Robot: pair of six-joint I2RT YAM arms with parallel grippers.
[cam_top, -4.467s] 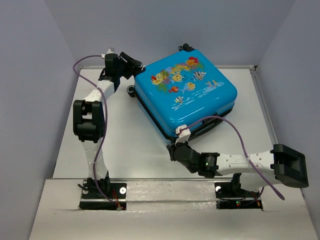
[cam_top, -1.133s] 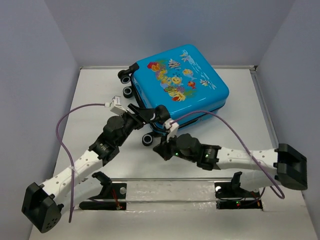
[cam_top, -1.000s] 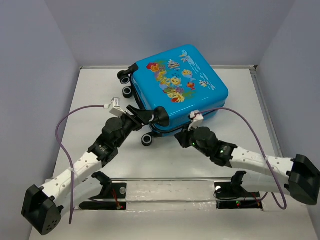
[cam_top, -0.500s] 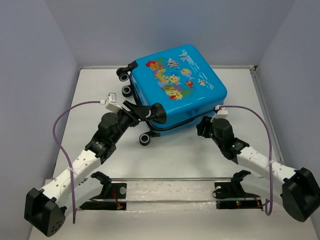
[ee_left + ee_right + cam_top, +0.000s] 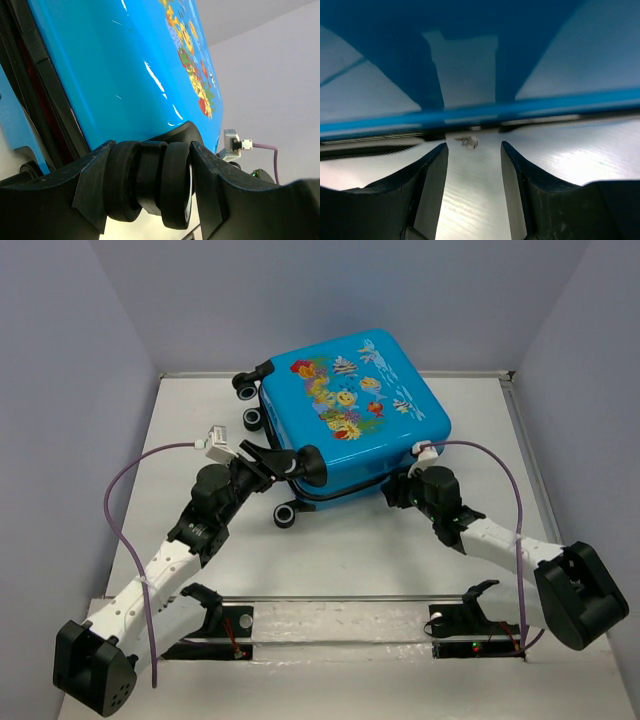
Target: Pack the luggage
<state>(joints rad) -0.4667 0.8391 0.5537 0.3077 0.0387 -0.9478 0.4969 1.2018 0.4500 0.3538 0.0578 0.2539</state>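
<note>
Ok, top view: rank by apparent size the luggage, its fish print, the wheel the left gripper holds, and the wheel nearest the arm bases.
1. luggage
2. fish print
3. held wheel and near wheel: they look alike and the held one is partly hidden, so not ranked.

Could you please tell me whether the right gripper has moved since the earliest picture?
Yes. In the top view the right gripper has swung right, nearer the line above its base, and now sits open at the suitcase's near edge.

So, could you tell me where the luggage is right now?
In the top view the luggage lies print-side up at the far centre of the table, one wheel clamped in the left gripper and the right gripper open at its near edge.
</note>
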